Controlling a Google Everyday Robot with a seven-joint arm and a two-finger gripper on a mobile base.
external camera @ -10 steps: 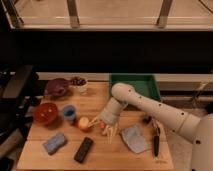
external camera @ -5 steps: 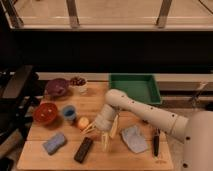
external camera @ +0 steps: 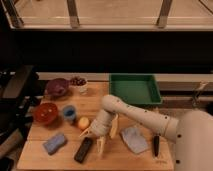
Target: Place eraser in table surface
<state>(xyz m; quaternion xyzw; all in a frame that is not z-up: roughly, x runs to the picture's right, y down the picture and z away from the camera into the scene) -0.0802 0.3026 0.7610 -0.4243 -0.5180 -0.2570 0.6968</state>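
Since the eraser [external camera: 83, 150] lies flat on the table surface [external camera: 125, 161] with your gripper [external camera: 94, 141] spread open just beside it, you appear about to grasp it, so bring it between your fingers.

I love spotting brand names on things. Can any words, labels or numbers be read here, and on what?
None can be read: no text shows on the eraser, blue sponge, green tray, red bowl or the arm.
The gripper, right beside the eraser over the table surface, shows no marking either.
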